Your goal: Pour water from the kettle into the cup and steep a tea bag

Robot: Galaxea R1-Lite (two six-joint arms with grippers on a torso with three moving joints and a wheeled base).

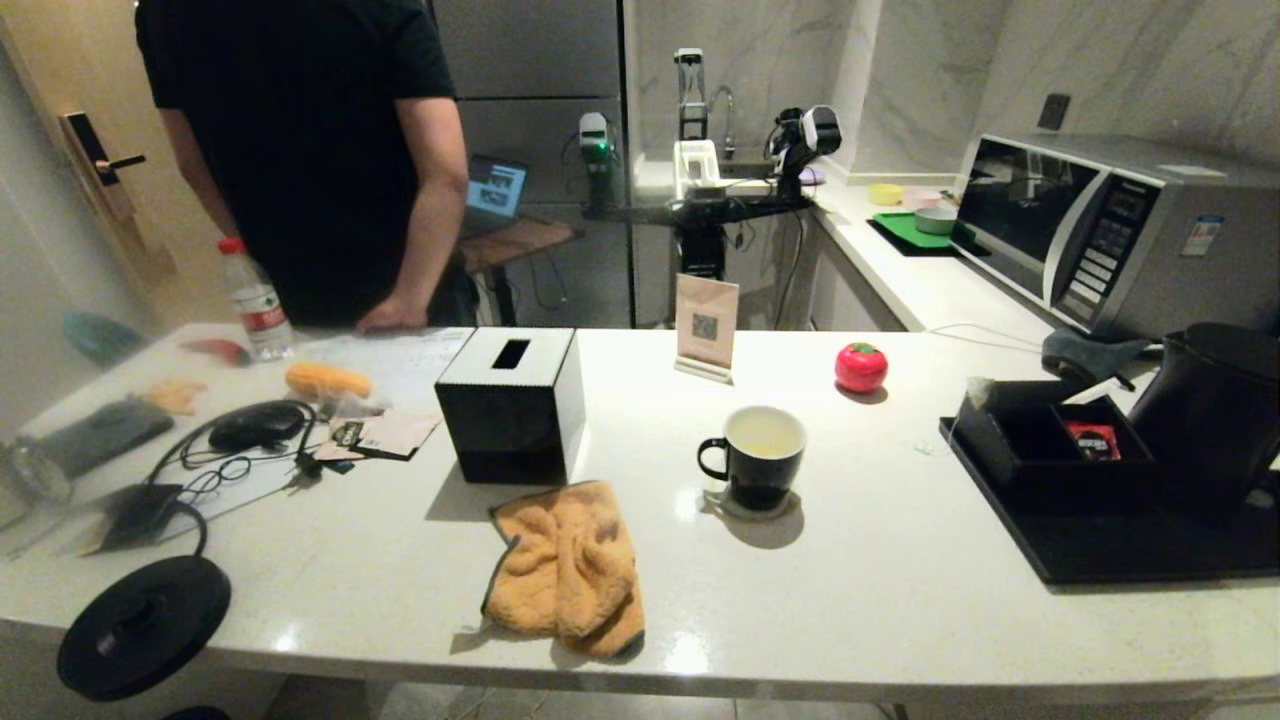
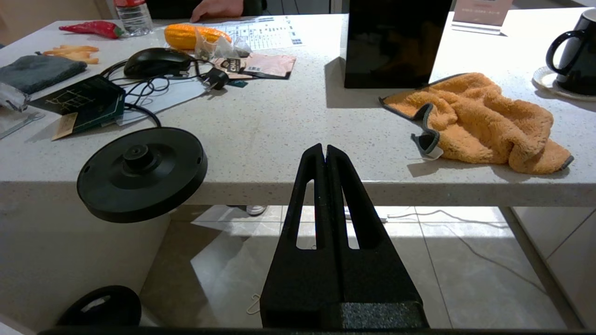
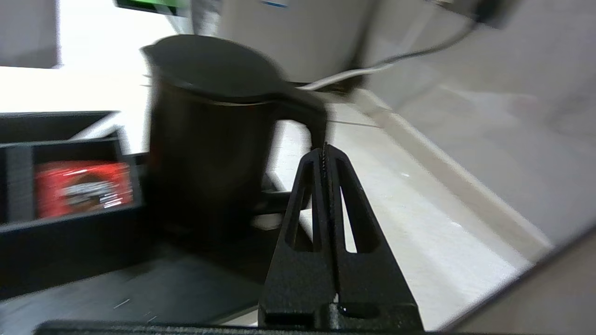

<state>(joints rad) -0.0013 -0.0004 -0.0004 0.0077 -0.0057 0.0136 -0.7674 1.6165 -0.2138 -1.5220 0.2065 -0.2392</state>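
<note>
The right pincer, pressed together and empty, sits just beside the handle of the matte black rounded kettle on its black tray (apparently released after pouring); the black ceramic mug holds pale liquid mid-desk; the left pincer is parked shut

the head view is dim and yellowish, with soft glare patches on the speckled white stone counter near its front edge. the crumpled orange terry cloth and the black ceramic mug with a white inside cast short shadows toward the front. the counter's left end looks hazy and stretched, as behind a smeared lens edge. the left wrist view is brighter and sharp, with sunlit patches on the floor tiles. the right wrist view is smeared by motion blur: the matte black kettle and the red sachet have soft outlines, and the counter behind is blown out white.
</note>
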